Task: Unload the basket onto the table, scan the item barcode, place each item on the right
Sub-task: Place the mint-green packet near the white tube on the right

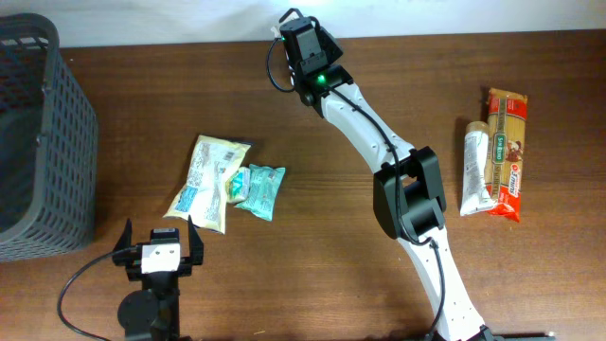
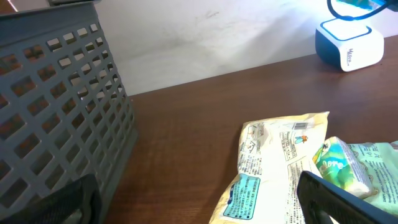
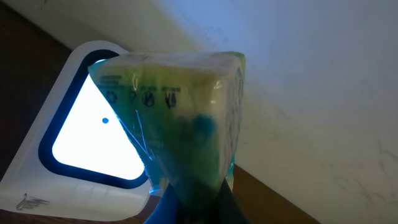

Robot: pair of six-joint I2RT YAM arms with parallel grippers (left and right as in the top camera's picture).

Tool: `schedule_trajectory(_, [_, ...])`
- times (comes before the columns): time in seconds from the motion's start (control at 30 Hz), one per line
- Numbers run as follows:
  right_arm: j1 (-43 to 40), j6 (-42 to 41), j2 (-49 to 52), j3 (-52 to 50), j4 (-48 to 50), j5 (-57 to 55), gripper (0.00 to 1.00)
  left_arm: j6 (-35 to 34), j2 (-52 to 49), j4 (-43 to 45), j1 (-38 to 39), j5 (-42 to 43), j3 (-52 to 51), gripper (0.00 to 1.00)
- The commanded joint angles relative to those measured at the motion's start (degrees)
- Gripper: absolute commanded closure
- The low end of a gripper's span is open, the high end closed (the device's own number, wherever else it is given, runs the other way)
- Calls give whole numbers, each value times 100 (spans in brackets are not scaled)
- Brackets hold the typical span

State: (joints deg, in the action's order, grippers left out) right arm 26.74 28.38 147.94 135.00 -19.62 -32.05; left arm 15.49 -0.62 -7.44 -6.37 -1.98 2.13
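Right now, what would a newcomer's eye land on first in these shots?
The glowing scanner window at the table's far edge, with a clear-wrapped yellow-green packet held in front of it by the right arm. Next comes the big grey mesh basket at the left. A cream packet and a teal packet lie loose mid-table.

You can't read a full word anywhere. Clear-wrapped packet (image 3: 186, 124): four small printed symbols near its top, captions blurred. Scanner (image 3: 62, 193): faint scribbled logo on the white frame, illegible; the left wrist view shows it more clearly, but still not readably. Cream packet (image 2: 273, 162): fine print and a blue label, too small. Tube (image 1: 476, 166) and pasta pack (image 1: 505, 152): lettering unreadable.
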Motion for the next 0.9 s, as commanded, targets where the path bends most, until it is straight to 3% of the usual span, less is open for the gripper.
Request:
schedule_trajectory(0.0, [59, -549, -369, 98, -120, 39, 96, 87, 31, 13, -28, -22, -28, 1])
schedule_trajectory(0.07, [57, -1014, -848, 98, -610, 584, 96, 87, 31, 13, -28, -22, -28, 1])
schedule_trajectory(0.23, [-26, -2186, -2483, 98, -3379, 2787, 96, 87, 31, 13, -28, -22, -28, 1])
schedule_trajectory(0.33, [-286, -3351, -3209, 98, -5027, 2951, 96, 87, 28, 13, -28, -22, -28, 1])
schedule_trajectory(0.43, [-1067, -3950, -3416, 90, -6697, 2949, 96, 87, 28, 13, -28, -22, -28, 1])
schedule_trajectory(0.5, [-1558, -3989, -3279, -13, -7250, 2951, 96, 87, 28, 13, -28, -22, -28, 1])
schedule_trajectory(0.6, [-2229, -3989, -3108, -787, -7337, 2951, 96, 87, 28, 13, -28, -22, -28, 1])
schedule_trajectory(0.77, [-2970, -3985, -3038, -3161, -6343, 2946, 96, 87, 28, 13, -28, -22, -28, 1])
schedule_trajectory(0.87, [-3174, -3985, -3038, -3998, -5812, 2900, 95, 87, 28, 13, -28, -22, -28, 1])
